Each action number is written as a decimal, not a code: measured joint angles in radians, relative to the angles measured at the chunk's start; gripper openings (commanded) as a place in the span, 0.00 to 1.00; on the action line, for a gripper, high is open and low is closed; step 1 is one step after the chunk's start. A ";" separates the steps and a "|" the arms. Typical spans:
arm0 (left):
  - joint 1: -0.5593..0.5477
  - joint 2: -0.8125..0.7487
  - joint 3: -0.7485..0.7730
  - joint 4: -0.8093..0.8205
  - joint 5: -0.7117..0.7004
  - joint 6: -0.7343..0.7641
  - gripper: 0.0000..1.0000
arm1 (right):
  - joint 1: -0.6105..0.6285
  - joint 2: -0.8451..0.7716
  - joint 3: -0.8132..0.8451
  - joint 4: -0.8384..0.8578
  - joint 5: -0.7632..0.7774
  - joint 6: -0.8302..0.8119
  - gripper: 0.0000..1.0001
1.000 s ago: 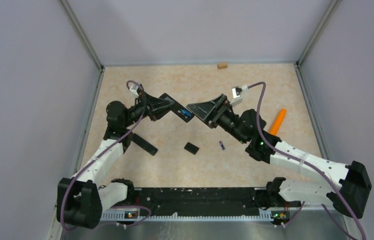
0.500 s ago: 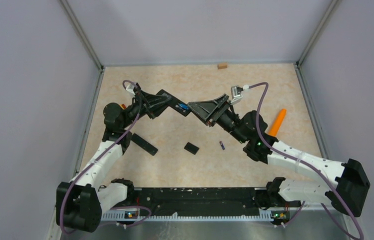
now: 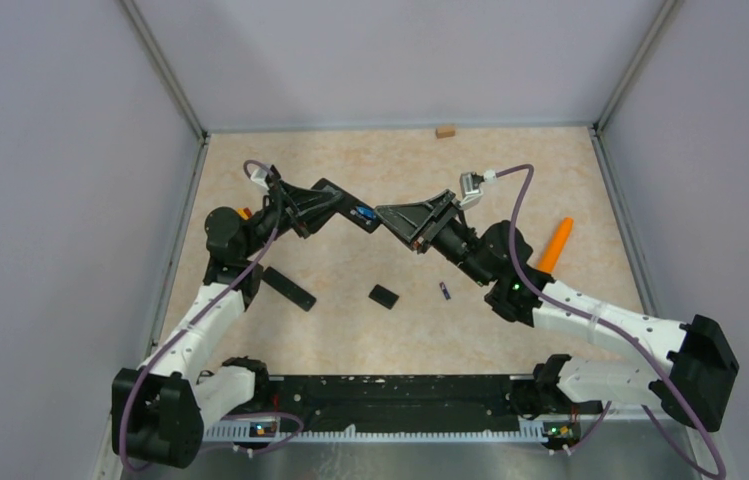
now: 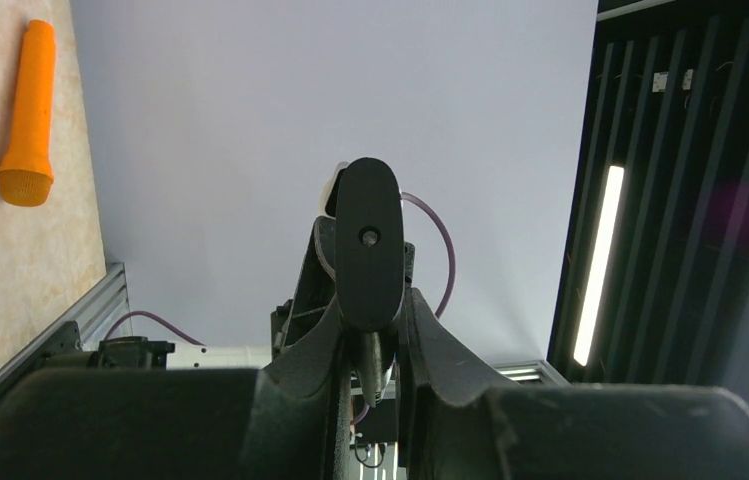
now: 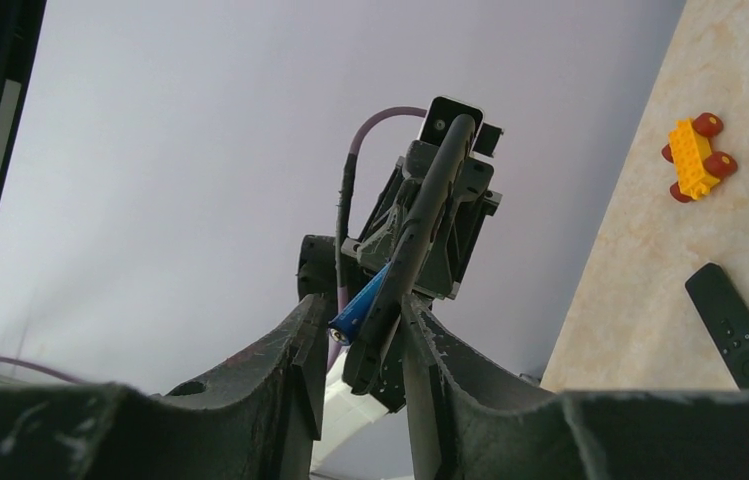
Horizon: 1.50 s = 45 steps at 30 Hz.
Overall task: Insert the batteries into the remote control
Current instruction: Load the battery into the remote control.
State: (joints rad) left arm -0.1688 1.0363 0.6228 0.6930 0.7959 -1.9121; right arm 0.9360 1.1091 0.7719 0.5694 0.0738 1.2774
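My left gripper [image 3: 335,206] is shut on a black remote control [image 3: 348,213], held above the table. In the left wrist view the remote [image 4: 370,245] stands edge-on between the jaws. A blue battery [image 3: 362,213] sits at its free end and sticks out slantwise [image 5: 360,305] in the right wrist view. My right gripper [image 3: 390,218] straddles that end, jaws narrow, with a thin gap still showing beside the battery. A second battery [image 3: 444,291], dark with purple, lies on the table.
A small black cover [image 3: 383,295] and another black remote [image 3: 288,288] lie on the table. An orange cone stick [image 3: 555,243] lies at the right, a small block [image 3: 444,131] by the back wall, and a yellow toy [image 5: 695,158] on the left.
The right jaws have narrowed around the remote's end and the blue battery. The left gripper has carried the remote slightly up and back.
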 measured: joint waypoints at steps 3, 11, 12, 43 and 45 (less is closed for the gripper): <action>0.000 -0.003 0.000 -0.001 0.000 0.000 0.00 | 0.000 0.000 0.000 0.000 0.000 0.005 0.32; 0.005 -0.026 0.000 -0.023 0.000 0.006 0.00 | 0.000 0.006 0.000 -0.001 0.005 0.018 0.31; 0.005 -0.028 0.000 -0.024 0.000 0.008 0.00 | 0.000 0.006 0.001 -0.001 0.005 0.018 0.32; 0.006 -0.039 0.011 -0.122 0.001 0.011 0.00 | 0.003 -0.029 -0.024 -0.008 -0.005 -0.067 0.77; 0.006 -0.042 0.015 -0.147 0.000 0.002 0.00 | 0.004 -0.016 -0.024 -0.006 -0.023 -0.071 0.77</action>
State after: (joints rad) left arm -0.1627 0.9947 0.6376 0.5457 0.7959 -1.9102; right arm 0.9398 1.0927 0.7483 0.5629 0.0505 1.2064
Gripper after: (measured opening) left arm 0.190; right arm 0.763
